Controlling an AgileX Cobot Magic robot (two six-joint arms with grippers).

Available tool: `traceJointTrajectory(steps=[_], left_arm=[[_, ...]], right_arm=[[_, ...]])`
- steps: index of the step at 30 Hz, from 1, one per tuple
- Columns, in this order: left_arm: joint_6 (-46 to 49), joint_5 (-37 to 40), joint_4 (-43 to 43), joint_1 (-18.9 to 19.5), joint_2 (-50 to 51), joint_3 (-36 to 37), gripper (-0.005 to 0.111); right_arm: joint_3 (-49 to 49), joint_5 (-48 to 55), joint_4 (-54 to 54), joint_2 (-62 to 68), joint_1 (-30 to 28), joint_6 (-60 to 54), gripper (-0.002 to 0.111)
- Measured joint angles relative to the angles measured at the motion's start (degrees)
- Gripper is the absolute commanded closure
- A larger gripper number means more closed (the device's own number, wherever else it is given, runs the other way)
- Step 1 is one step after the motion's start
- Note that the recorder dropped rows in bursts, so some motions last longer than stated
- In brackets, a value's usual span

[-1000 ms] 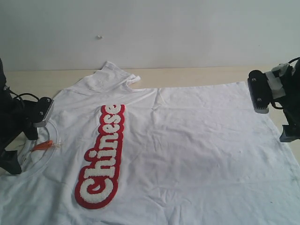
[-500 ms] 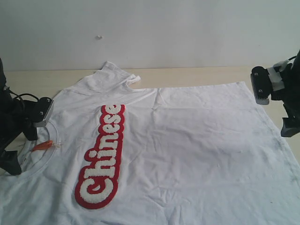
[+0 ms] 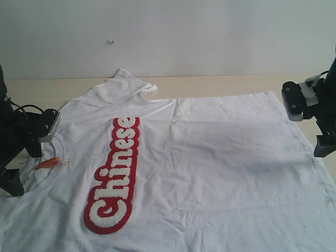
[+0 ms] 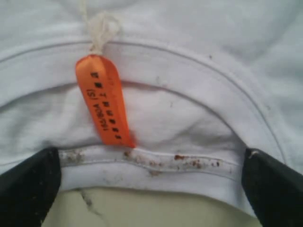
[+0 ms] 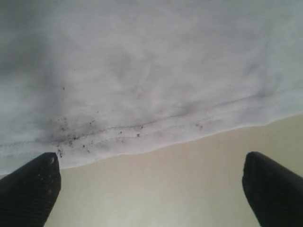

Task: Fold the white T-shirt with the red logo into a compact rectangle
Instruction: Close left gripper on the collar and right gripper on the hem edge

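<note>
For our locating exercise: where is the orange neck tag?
Exterior view, far left: the orange neck tag lies inside the collar of the white T-shirt, left of the red logo, near the left pincer.

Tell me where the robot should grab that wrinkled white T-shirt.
Probably its edges: the ribbed collar from the left, the stitched hem from the right. The white cotton T-shirt lies spread flat, so only edges can be pinched.

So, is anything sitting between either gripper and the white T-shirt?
Nothing visible does. The open left gripper is right at the collar, beside the orange tag. The open right gripper is over the hem and bare table. The white T-shirt lies uncovered.
</note>
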Motion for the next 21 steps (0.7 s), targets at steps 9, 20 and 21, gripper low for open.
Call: traceJointTrajectory(steps=[9, 20, 21], left_arm=[[-0.13, 0.0, 0.0, 0.0, 0.0, 0.0, 0.002], [-0.23, 0.0, 0.0, 0.0, 0.0, 0.0, 0.002], [-0.23, 0.0, 0.0, 0.0, 0.0, 0.0, 0.002]], right_arm=[[0.0, 1.53, 1.97, 2.76, 0.0, -5.26, 0.003], [-0.73, 1.97, 2.06, 4.22, 0.0, -5.47, 0.003], [-0.83, 1.97, 2.06, 4.11, 0.0, -5.47, 0.003]])
